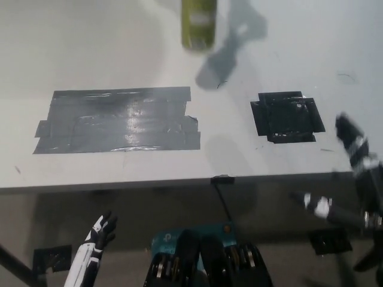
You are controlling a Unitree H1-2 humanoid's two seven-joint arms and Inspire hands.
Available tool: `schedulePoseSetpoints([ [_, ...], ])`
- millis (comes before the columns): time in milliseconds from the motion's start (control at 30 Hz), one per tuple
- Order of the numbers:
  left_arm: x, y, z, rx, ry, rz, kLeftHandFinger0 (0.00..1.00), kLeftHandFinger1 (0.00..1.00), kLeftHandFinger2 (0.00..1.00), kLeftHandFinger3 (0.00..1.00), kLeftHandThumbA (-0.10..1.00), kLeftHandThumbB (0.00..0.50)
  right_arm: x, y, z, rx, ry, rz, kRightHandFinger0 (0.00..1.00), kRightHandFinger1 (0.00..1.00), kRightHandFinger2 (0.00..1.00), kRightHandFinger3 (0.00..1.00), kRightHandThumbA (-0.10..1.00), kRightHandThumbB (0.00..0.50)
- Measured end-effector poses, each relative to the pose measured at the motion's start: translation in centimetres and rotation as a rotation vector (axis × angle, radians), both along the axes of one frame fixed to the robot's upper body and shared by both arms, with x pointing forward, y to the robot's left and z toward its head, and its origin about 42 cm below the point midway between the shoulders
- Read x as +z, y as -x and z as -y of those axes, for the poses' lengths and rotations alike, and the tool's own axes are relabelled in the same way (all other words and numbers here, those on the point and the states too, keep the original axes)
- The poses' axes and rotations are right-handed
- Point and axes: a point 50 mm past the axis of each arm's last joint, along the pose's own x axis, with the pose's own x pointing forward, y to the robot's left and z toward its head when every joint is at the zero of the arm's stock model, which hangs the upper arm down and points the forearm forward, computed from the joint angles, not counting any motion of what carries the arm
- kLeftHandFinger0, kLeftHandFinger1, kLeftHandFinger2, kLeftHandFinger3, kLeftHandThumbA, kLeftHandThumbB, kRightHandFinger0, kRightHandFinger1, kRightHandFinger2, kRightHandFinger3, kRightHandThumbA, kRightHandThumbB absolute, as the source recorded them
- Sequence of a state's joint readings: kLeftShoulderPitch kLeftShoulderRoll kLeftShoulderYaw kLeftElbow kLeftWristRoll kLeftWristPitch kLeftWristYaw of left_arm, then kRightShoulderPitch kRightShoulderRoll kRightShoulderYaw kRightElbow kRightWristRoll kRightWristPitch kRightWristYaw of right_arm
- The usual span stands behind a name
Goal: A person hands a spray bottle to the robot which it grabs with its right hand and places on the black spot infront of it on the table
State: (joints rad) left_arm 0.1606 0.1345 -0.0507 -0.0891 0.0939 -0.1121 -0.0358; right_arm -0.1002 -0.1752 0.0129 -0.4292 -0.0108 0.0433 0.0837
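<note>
Bottle (198, 24), yellow-green, hangs blurred at the table's (335, 54) far edge; your black right hand (356, 173), fingers spread and empty, sits well short. Reach early and you may knock it. The white left hand (100, 234) rests low, fingers apart. The black tape square (287, 116) waits bare.

A pale worktop (108, 48) fills the upper part of the frame, its front edge running across the middle. A wide patch of grey tape (119, 119) lies at left centre. A smaller black tape square (287, 116) lies at right centre, well apart from it.
</note>
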Motion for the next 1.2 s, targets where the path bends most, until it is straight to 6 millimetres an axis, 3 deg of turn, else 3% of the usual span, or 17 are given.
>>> schedulePoseSetpoints([
  [133, 0.0, 0.1, 0.0, 0.000, -0.001, -0.002, 1.00, 1.00, 1.00, 1.00, 1.00, 0.055, 2.5, -2.9, -0.3, 0.016, -0.020, 0.004, 1.00, 1.00, 1.00, 1.00, 1.00, 0.301],
  [200, -0.1, 0.1, 0.0, 0.001, -0.001, -0.003, 1.00, 1.00, 1.00, 1.00, 1.00, 0.060, 3.4, -4.7, -0.5, 0.026, -0.021, -0.016, 1.00, 1.00, 1.00, 1.00, 1.00, 0.364],
  [300, -0.2, 0.3, -0.1, 0.002, 0.000, -0.006, 1.00, 1.00, 1.00, 1.00, 1.00, 0.059, 4.1, -7.7, -0.8, 0.030, -0.011, -0.075, 1.00, 1.00, 1.00, 1.00, 1.00, 0.397],
  [333, -0.2, 0.4, -0.1, 0.002, 0.000, -0.009, 1.00, 1.00, 1.00, 1.00, 1.00, 0.052, 4.4, -9.3, -1.0, 0.030, -0.006, -0.109, 1.00, 1.00, 1.00, 1.00, 1.00, 0.446],
  [400, -0.3, 0.6, -0.1, 0.003, 0.000, -0.010, 1.00, 1.00, 1.00, 1.00, 1.00, 0.045, 4.5, -10.9, -1.2, 0.032, -0.006, -0.149, 1.00, 1.00, 1.00, 1.00, 1.00, 0.477],
  [633, -0.3, 0.7, -0.1, 0.002, 0.000, -0.007, 1.00, 1.00, 1.00, 1.00, 1.00, 0.042, 4.8, -15.8, -4.0, 0.082, -0.056, -0.309, 1.00, 1.00, 1.00, 1.00, 1.00, 0.392],
  [767, -0.3, 0.7, -0.1, 0.002, 0.001, -0.005, 1.00, 1.00, 1.00, 1.00, 1.00, 0.031, 5.0, -18.8, -6.1, 0.111, -0.081, -0.388, 1.00, 1.00, 1.00, 1.00, 1.00, 0.495],
  [933, -0.3, 0.6, 0.0, -0.006, 0.000, -0.003, 1.00, 1.00, 1.00, 1.00, 1.00, 0.015, 5.4, -21.1, -8.2, 0.140, -0.104, -0.452, 1.00, 1.00, 1.00, 1.00, 1.00, 0.472],
  [1000, -0.2, 0.6, 0.0, -0.007, 0.001, -0.001, 1.00, 1.00, 1.00, 1.00, 1.00, 0.038, 5.7, -21.8, -8.9, 0.146, -0.104, -0.468, 1.00, 1.00, 1.00, 1.00, 1.00, 0.441],
  [1100, -0.1, 0.4, 0.0, -0.008, 0.003, 0.004, 1.00, 1.00, 1.00, 1.00, 1.00, 0.053, 6.2, -22.6, -10.1, 0.160, -0.090, -0.484, 1.00, 1.00, 1.00, 1.00, 1.00, 0.453],
  [1133, -0.1, 0.4, 0.1, -0.008, 0.004, 0.005, 1.00, 1.00, 1.00, 1.00, 1.00, 0.063, 6.3, -22.8, -10.4, 0.161, -0.082, -0.490, 1.00, 1.00, 1.00, 1.00, 1.00, 0.436],
  [1200, -0.1, 0.3, 0.1, -0.008, 0.004, 0.006, 1.00, 1.00, 1.00, 1.00, 1.00, 0.048, 6.5, -23.3, -11.1, 0.166, -0.064, -0.501, 1.00, 1.00, 1.00, 1.00, 1.00, 0.437],
])
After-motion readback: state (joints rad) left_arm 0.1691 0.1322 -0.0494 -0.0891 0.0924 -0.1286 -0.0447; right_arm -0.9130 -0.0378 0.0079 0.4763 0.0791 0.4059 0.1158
